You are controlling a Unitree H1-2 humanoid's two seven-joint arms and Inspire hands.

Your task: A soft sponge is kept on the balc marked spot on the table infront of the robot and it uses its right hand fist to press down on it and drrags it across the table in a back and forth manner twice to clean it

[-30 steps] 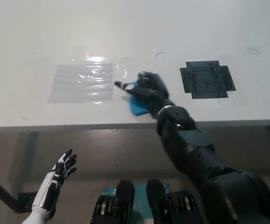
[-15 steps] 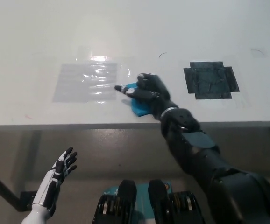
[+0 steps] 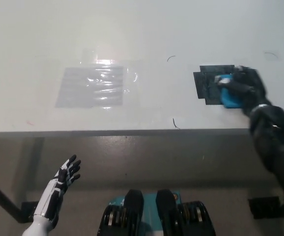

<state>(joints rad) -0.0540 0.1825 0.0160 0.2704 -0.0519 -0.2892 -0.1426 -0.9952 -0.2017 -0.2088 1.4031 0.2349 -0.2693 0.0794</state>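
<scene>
One blue sponge lies pressed under the right hand.

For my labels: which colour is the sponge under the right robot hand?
Bright blue. The sponge shows best in the head view, on the black marked spot.

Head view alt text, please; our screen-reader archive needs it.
The black right hand presses a soft blue sponge onto the black taped square on the white table. The white left hand rests open below the table edge.

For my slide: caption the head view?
Black right hand presses blue sponge onto black marked spot; white left hand idles below the table.
</scene>
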